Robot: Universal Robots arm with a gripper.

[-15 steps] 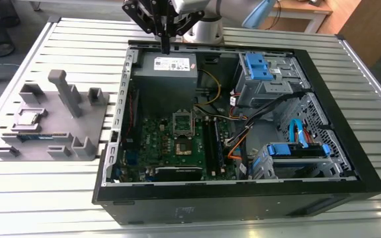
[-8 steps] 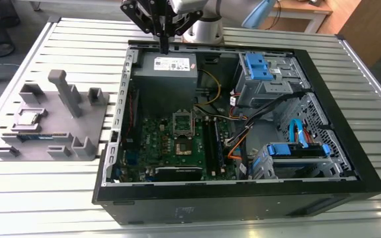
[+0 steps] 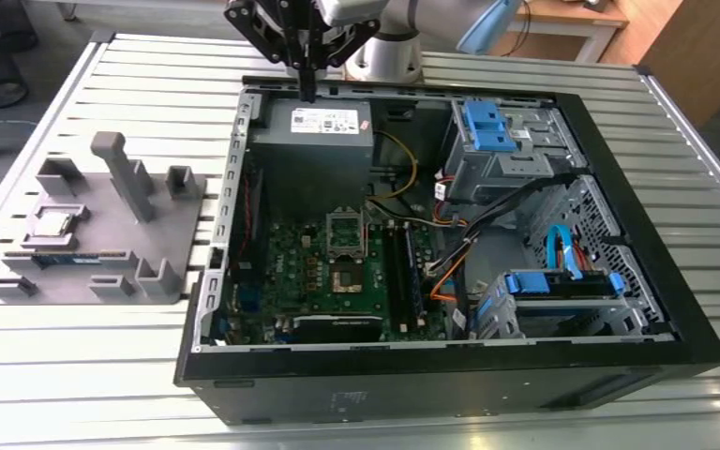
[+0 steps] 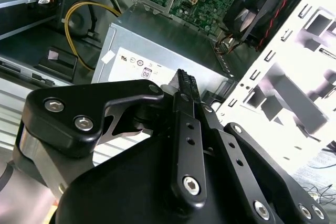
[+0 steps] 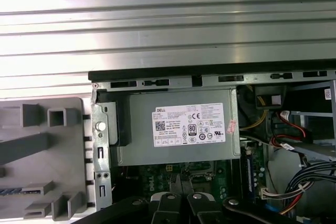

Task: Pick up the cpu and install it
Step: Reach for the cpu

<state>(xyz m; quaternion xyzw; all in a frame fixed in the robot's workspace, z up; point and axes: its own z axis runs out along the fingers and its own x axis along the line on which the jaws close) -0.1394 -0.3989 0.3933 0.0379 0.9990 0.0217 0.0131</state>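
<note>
Grey metal slats make the table (image 3: pixel 97 375), and on it lies one open computer case (image 3: pixel 460 375) with its inside facing up.

In the exterior view, one grey fixture (image 3: pixel 183 234) stands just beside the case, on the exterior view's left. One cpu (image 3: pixel 57 223) lies flat on this fixture, outside the case, with its silvery top upward. It is square, so no long axis can be told; its edges run about parallel to the fixture's edges. One memory stick (image 3: pixel 67 258) lies near it. One tall post (image 3: pixel 116 173) of the fixture rises between the cpu and the case. Inside the case there are one power supply (image 3: pixel 320 122), one green motherboard (image 3: pixel 335 281) with one silver socket frame (image 3: pixel 345 232), and two blue drive carriers (image 3: pixel 486 127). One gripper (image 3: pixel 307 92) hangs over the far edge of the case, above the power supply and well apart from the cpu. Its fingers are pressed together and hold nothing.

In the second wrist view, the gripper (image 4: pixel 185 80) points toward the power supply (image 4: pixel 157 51), with finger against finger. One yellow cable (image 4: pixel 86 11) and one black fan (image 4: pixel 262 3) sit inside the case.

In the first wrist view, the power supply (image 5: pixel 181 127) lies just inside the case rim (image 5: pixel 210 74). The fixture (image 5: pixel 47 150) stands just outside the case. The gripper (image 5: pixel 181 184) is above the power supply.
</note>
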